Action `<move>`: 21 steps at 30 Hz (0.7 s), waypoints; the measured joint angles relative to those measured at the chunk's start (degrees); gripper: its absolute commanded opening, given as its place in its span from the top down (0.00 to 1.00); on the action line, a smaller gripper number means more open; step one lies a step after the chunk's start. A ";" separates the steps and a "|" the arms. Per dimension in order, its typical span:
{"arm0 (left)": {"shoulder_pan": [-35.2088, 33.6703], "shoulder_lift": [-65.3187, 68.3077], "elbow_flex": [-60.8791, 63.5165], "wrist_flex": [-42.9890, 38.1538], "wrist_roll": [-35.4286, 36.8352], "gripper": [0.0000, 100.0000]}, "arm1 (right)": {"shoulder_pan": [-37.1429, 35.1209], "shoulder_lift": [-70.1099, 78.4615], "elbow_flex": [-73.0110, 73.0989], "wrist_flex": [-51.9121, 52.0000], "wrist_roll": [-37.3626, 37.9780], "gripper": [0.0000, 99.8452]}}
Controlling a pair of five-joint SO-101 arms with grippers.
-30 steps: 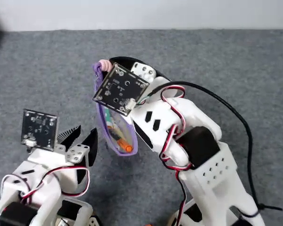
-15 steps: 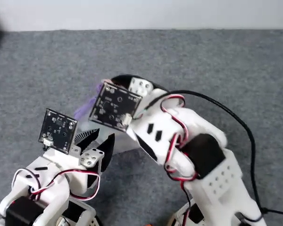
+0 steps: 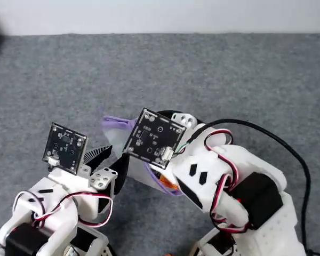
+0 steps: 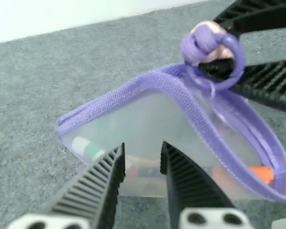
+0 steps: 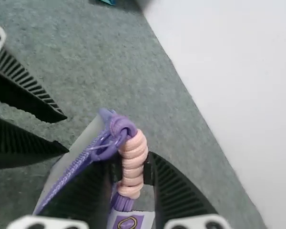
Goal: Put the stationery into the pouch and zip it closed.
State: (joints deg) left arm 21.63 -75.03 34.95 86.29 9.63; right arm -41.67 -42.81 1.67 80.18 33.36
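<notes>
Right hand [image 5: 128, 162] is clamped on the pink coil pull [image 5: 133, 143] at the pouch's [image 4: 148, 124] purple zipper edge, holding that end raised. Left hand [image 4: 142, 147] stands open on the near side of the pouch's clear panel, jaws apart; contact cannot be confirmed. Stationery, including an orange item [image 4: 262, 172], lies inside. Grey worktop [image 4: 28, 86] extends left and far to the white wall [image 5: 229, 71].

The see-through frosted plastic pouch [image 4: 148, 129] looks smooth and faintly glossy, edged in purple woven cloth tape. Its pink coiled cord pull [image 5: 132, 167] seems rubbery and matt. The left gripper [image 4: 142, 157] has ribbed, matt black plastic jaws. The grey bench [image 3: 256, 74] is rough, fuzzy carpet.
</notes>
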 measured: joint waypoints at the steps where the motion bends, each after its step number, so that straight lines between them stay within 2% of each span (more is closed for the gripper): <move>1: -1.14 0.00 -0.79 0.00 0.00 0.88 | -0.62 -0.09 0.26 0.00 -0.09 0.99; 7: -12.48 0.00 -5.27 0.00 -1.14 0.88 | -4.31 -0.70 1.49 -0.09 0.09 0.99; 12: -22.15 0.00 -5.54 -3.34 -1.85 0.88 | -7.21 -0.70 2.29 -0.09 4.48 0.99; 15: -24.70 0.00 -5.54 -6.86 -1.49 0.88 | -10.02 -0.70 2.29 -0.09 6.15 0.99; 21: -25.14 0.00 -1.41 -12.75 -0.53 0.88 | -16.35 -0.79 3.43 -0.18 6.95 0.99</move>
State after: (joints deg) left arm -3.52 -75.03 33.54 73.54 9.10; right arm -58.02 -43.60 5.10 80.00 40.31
